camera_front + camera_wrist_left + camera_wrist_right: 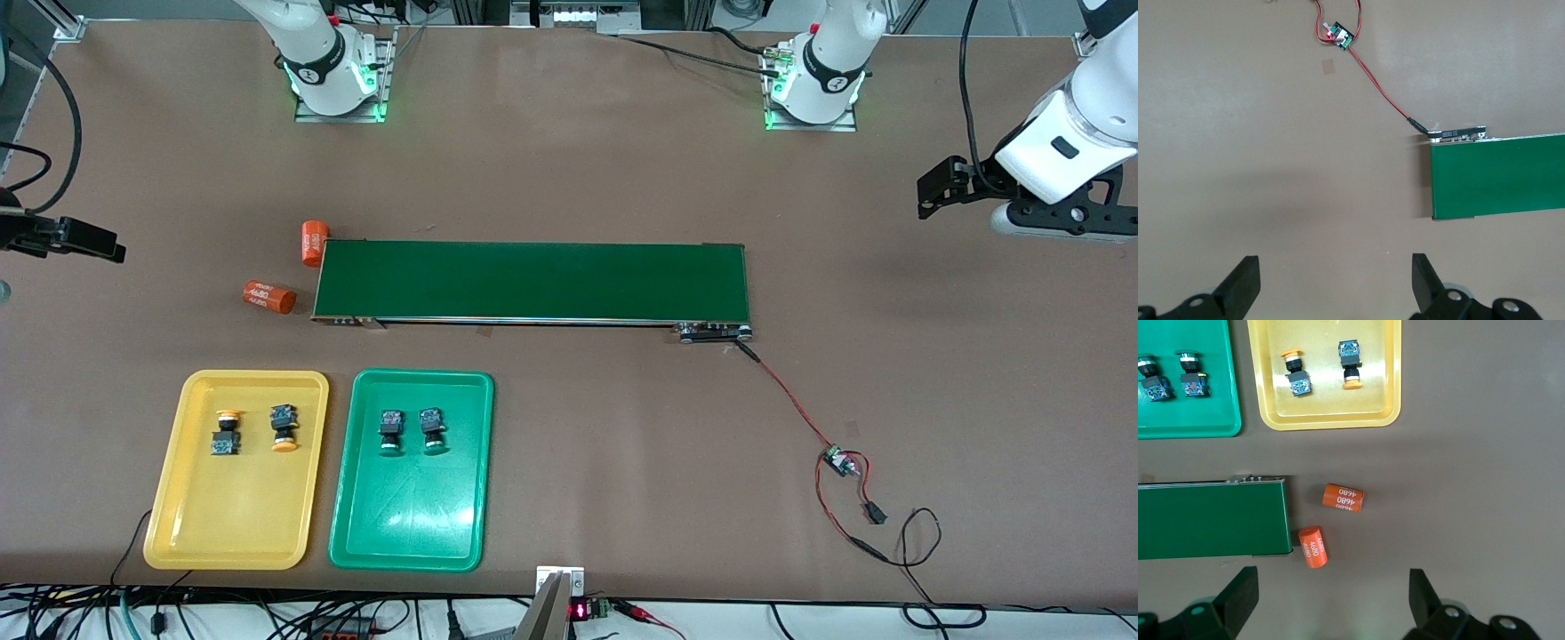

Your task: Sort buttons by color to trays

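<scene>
Two buttons with yellow-orange caps (227, 431) (284, 427) lie in the yellow tray (231, 520). Beside it, two buttons with green caps (389, 432) (433, 430) lie in the green tray (409, 524). The right wrist view shows both trays, yellow (1328, 417) and green (1198, 420), with those buttons in them. My right gripper (1333, 583) hangs open and empty over bare table at the right arm's end, close to the orange cylinders. My left gripper (1336, 267) hangs open and empty over bare table off the conveyor's end, at the left arm's end.
A long dark-green conveyor belt (533, 280) lies across the middle of the table. Two orange cylinders (313, 244) (269, 296) lie at its end toward the right arm. Red wires run from its other end to a small circuit board (840, 462).
</scene>
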